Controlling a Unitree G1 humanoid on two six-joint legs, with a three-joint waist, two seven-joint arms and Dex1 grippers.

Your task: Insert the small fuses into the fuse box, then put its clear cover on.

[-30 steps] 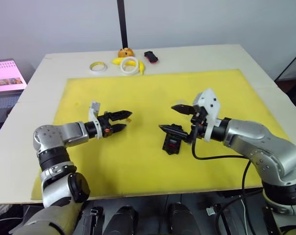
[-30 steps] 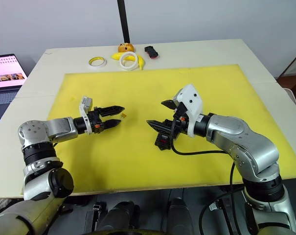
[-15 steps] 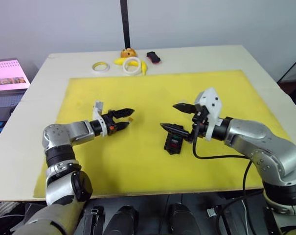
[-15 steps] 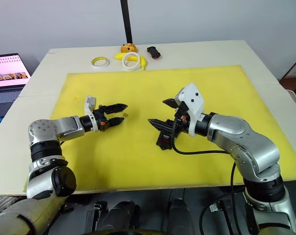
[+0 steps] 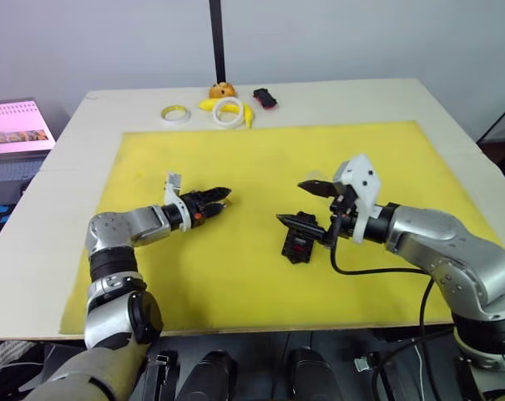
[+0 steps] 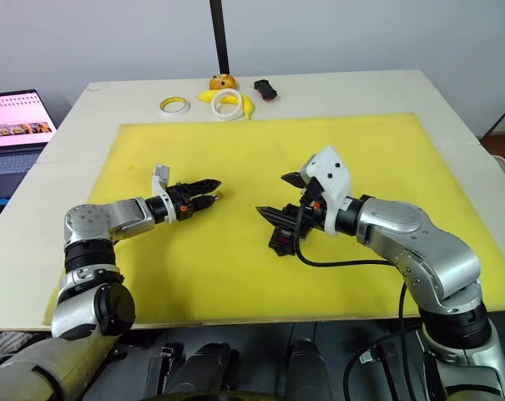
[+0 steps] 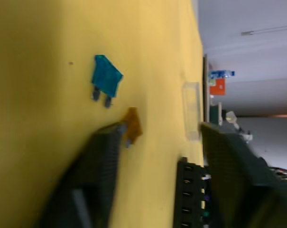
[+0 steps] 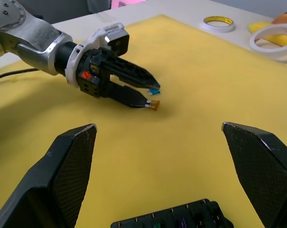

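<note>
Left wrist view puts the left gripper (image 7: 157, 156) low over the yellow mat (image 5: 260, 159), its two fingers spread apart with nothing held; one finger's tip (image 7: 115, 129) is touching or just beside the orange fuse (image 7: 132, 125), and the teal fuse (image 7: 106, 77) lies just beyond it, flat on the foam. The clear cover (image 7: 192, 109) rests further along the mat, and the fuse box (image 7: 190, 194) sits near the gripper's other finger. From the head camera the fuse box (image 5: 297, 243) lies under the right gripper (image 5: 305, 203), whose fingers stand wide apart and hold nothing. The main risk, as I judge it, is that the orange fuse lies beside one finger rather than midway between the two, so closing now would likely nudge it away or flip it instead of pinching it. Such a thin chip could also be pressed into the soft foam or caught by a corner and twisted, spoiling its line-up with a slot. A sweep could disturb the teal fuse too. Some slots already appear to hold fuses, though I cannot tell how many.
</note>
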